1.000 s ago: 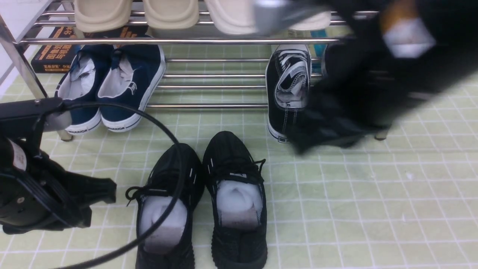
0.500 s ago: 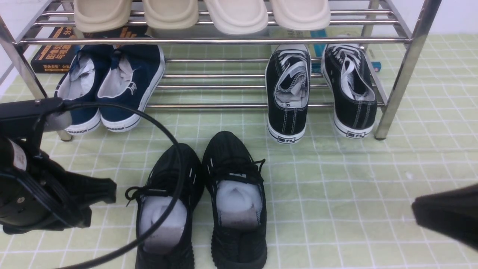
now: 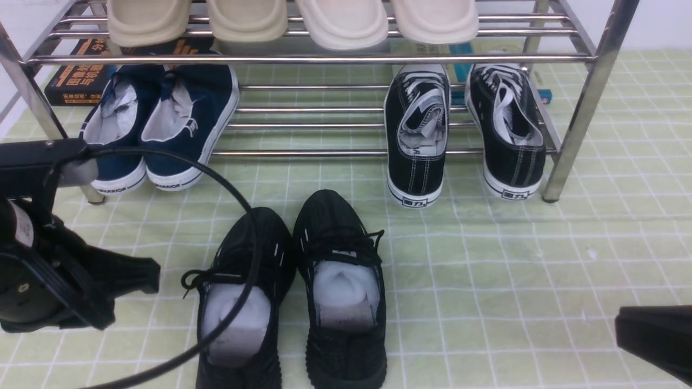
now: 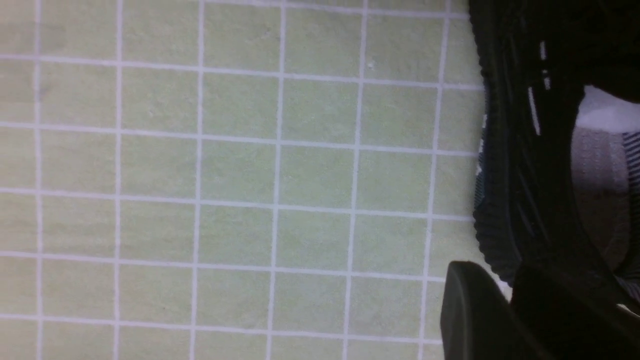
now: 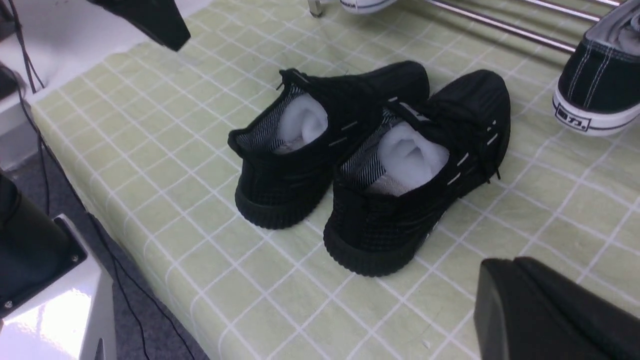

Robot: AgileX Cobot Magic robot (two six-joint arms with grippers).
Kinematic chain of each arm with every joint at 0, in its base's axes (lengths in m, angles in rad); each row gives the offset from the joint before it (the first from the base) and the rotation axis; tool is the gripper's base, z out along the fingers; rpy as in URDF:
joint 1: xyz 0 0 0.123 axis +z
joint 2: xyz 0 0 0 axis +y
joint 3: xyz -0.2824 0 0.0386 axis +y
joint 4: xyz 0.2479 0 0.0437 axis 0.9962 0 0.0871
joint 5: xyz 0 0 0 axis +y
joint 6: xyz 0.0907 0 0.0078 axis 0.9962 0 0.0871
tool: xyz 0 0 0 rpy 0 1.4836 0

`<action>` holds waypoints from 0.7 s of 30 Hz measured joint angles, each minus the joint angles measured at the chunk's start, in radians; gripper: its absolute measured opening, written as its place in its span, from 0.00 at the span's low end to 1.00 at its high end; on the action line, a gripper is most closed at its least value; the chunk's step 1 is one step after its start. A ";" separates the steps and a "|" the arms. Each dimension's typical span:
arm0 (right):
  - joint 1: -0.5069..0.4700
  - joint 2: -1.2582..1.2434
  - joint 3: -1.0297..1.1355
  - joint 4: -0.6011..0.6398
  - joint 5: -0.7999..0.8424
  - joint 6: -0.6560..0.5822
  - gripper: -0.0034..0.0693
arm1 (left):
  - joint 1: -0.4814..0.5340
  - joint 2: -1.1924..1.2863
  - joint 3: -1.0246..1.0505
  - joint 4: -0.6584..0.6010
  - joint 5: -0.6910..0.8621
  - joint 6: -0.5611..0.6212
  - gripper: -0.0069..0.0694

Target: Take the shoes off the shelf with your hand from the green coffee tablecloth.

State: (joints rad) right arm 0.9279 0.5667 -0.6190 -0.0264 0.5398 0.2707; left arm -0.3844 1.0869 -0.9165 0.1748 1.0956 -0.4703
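The left claw (image 3: 138, 275) hangs low, in front of the shelf's (image 3: 303, 58) left leg; released or clenched cannot be told. Its cable (image 3: 213, 170) loops across one of the black shoes (image 3: 330, 243), which stand paired on the cloth (image 3: 486, 270) before the shelf; the cable hangs clear above it and would not drag it. Off the shelf's right leg, the right claw (image 3: 649, 329) is clenched, empty. The shoes are soft knit with ribbed soles and paper stuffing; the shelf is slick chrome tube.
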 joint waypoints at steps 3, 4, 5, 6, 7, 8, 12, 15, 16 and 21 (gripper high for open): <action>0.000 0.000 0.001 0.000 0.000 0.000 0.05 | 0.000 0.000 0.000 0.011 0.007 0.000 0.25; 0.000 0.000 0.001 0.000 0.001 0.000 0.05 | 0.000 0.000 0.000 0.012 0.015 0.000 0.23; 0.000 0.000 0.001 0.000 0.001 0.000 0.05 | 0.000 0.000 0.000 0.013 0.023 0.000 0.22; 0.000 0.000 0.001 0.000 0.001 0.000 0.05 | 0.000 0.000 0.000 0.015 0.027 -0.001 0.21; 0.000 0.000 0.001 0.000 0.001 0.000 0.05 | 0.000 0.000 0.000 0.019 0.030 -0.005 0.19; 0.000 0.000 0.001 0.000 0.001 0.000 0.05 | 0.000 0.000 0.000 0.019 0.030 -0.005 0.19; 0.000 0.000 0.002 0.000 0.001 0.000 0.06 | 0.000 0.000 0.000 0.045 0.036 -0.051 0.12; 0.000 -0.004 0.003 0.000 0.001 0.000 0.06 | 0.000 0.000 0.000 0.068 0.043 -0.088 0.09; 0.000 -0.005 0.003 0.000 0.001 0.000 0.07 | 0.000 0.000 0.000 0.068 0.043 -0.091 0.09; -0.065 -0.058 0.017 0.001 -0.016 0.000 0.07 | 0.000 0.000 0.000 0.071 0.045 -0.102 0.09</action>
State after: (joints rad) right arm 0.8629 0.5087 -0.6015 -0.0251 0.5235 0.2707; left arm -0.3844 1.0869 -0.9165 0.2460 1.1406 -0.5726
